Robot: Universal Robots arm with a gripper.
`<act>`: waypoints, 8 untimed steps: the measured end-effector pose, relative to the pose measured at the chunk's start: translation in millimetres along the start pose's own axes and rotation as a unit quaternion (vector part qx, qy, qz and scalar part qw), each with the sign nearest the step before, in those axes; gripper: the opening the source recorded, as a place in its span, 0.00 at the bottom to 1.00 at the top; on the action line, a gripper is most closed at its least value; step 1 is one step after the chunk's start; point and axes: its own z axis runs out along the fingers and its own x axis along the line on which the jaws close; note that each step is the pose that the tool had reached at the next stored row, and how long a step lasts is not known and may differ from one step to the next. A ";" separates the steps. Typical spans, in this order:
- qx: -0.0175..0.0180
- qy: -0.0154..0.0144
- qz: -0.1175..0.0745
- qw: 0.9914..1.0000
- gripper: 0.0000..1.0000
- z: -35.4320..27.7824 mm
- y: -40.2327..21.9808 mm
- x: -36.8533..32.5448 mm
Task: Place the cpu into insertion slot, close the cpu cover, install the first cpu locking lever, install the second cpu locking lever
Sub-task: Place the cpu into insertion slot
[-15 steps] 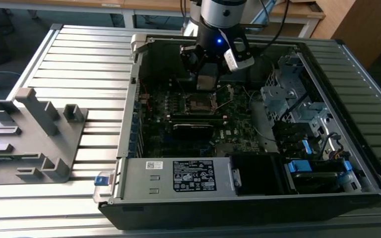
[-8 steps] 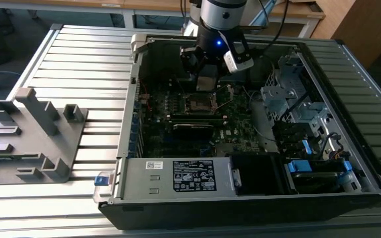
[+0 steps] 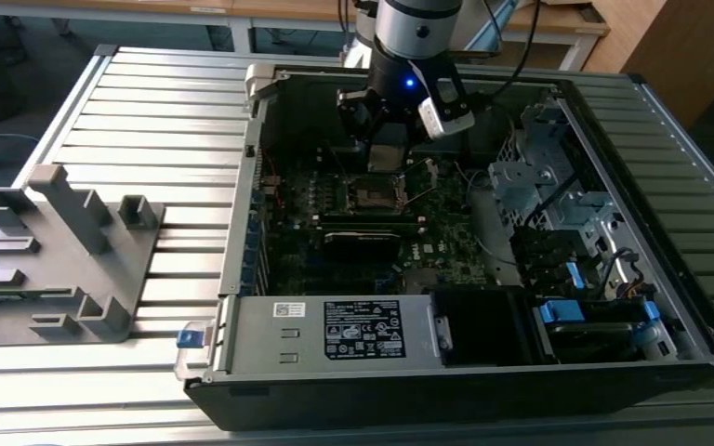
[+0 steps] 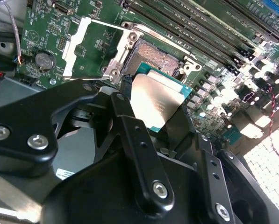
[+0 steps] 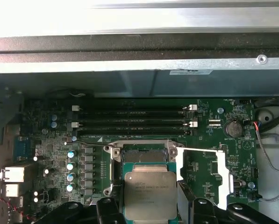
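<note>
While the gripper (image 5: 151, 210) pinches the cpu (image 5: 150, 189), you're holding it just over the open socket (image 5: 144, 156), not seated. Small print on its lid, unread. Beside the socket the cpu cover (image 5: 229, 179) lies flipped open. Exterior view: socket at 6 o'clock of the gripper, white label (image 3: 363, 327) further at 6. The fingers (image 4: 125, 116) hide part of the chip's edges.

Silvery square cpu (image 4: 158, 100) hangs over the bare insertion slot (image 4: 159, 58) (cpu cover (image 4: 75, 43) swung open beside it).
</note>
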 end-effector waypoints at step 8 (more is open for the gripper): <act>0.000 -0.001 0.011 1.000 0.54 0.8 0.0 0.0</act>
